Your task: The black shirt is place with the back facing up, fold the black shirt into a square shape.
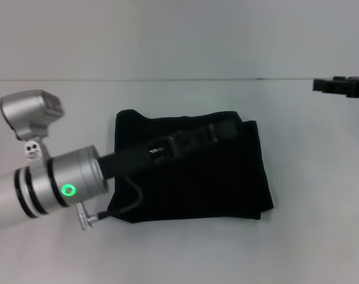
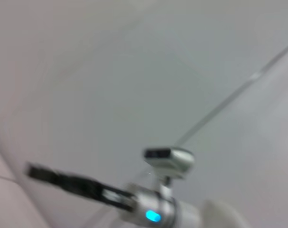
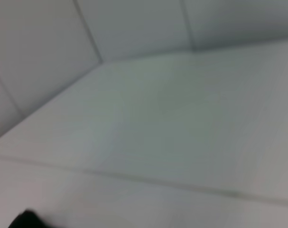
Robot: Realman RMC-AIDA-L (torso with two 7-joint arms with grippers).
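Left hand [image 1: 220, 131] hovers over the black shirt [image 1: 226, 177], folded at the counter's [image 1: 321, 236] centre; its grip unclear. Right hand [image 1: 340, 86] moving at two o'clock.

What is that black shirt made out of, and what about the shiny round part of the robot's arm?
The black shirt looks like soft matte cloth: it lies folded, with rounded edges and no shine. The left arm's silver cylinder looks like smooth brushed metal, perhaps painted plastic: it catches the light and has black rings and a green lamp.

Black shirt [image 1: 226, 177]: matt soft cloth. Table [image 1: 321, 236]: smooth, matt white. Left arm [image 1: 55, 183]: brushed silver metal.
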